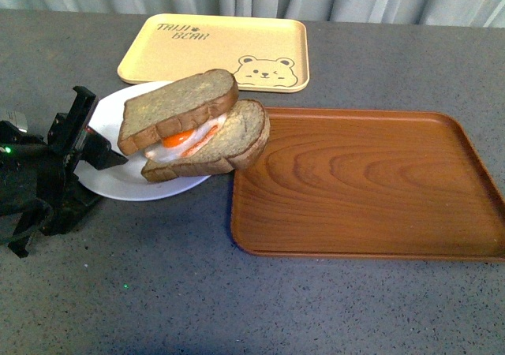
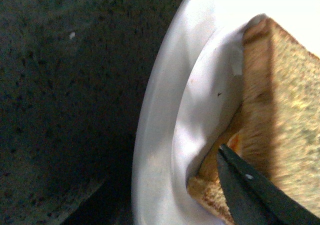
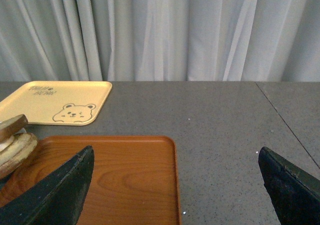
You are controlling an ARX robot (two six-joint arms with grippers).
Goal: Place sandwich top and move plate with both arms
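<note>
The white plate [image 1: 110,183] is at the left of the grey table and looks tilted, with its left side higher. My left gripper [image 1: 88,143] is shut on its left rim. The sandwich top [image 1: 177,106], a bare brown slice, lies on the lower slice with the fried egg [image 1: 225,143], which overhangs the wood tray's left edge. In the left wrist view one black finger [image 2: 250,195] lies over the plate rim [image 2: 155,135] beside the bread [image 2: 285,135]. My right gripper [image 3: 175,185] is open and empty above the wood tray [image 3: 125,175]. It is out of the front view.
The brown wood-grain tray [image 1: 371,181] lies right of the plate. The pale yellow bear-printed tray [image 1: 217,51] lies behind it, near grey curtains. The sandwich's edge [image 3: 15,145] shows in the right wrist view, and the yellow tray [image 3: 55,102] beyond it.
</note>
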